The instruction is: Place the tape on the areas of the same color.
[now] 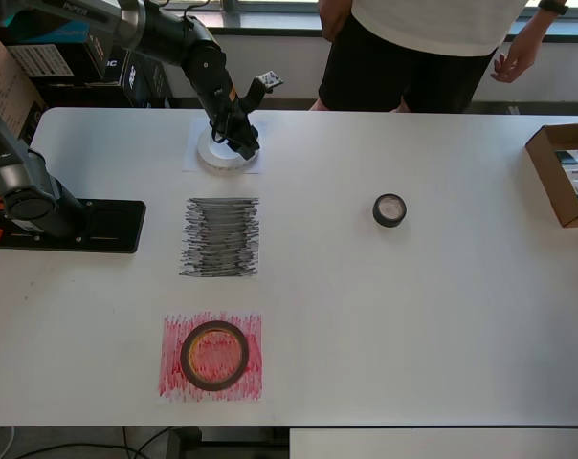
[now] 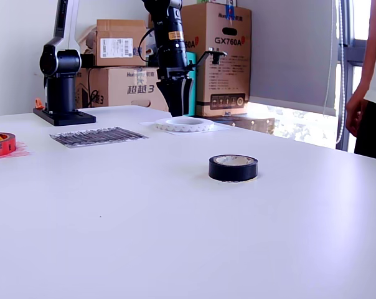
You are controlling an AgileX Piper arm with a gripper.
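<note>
The wide white tape ring (image 1: 209, 155) (image 2: 185, 125) lies flat on the white paper area (image 1: 191, 165) (image 2: 220, 129) at the overhead view's upper left. My gripper (image 1: 243, 145) (image 2: 179, 114) points straight down at the ring's rim, tips at its top edge; the frames do not show whether the jaws are parted. The small black tape roll (image 1: 389, 209) (image 2: 233, 169) sits alone on bare table, right of the scribbled black area (image 1: 220, 237) (image 2: 98, 136). The dark-red roll (image 1: 186, 355) (image 2: 1, 144) rests on the scribbled red area (image 1: 172, 382) (image 2: 17, 151).
The arm's black base (image 1: 78, 225) (image 2: 62, 115) is clamped at the overhead view's left edge. An open cardboard box (image 1: 557, 172) sits at the right edge. A person (image 1: 413, 48) (image 2: 368, 106) stands at the far side. Cartons (image 2: 216, 56) are stacked behind the table.
</note>
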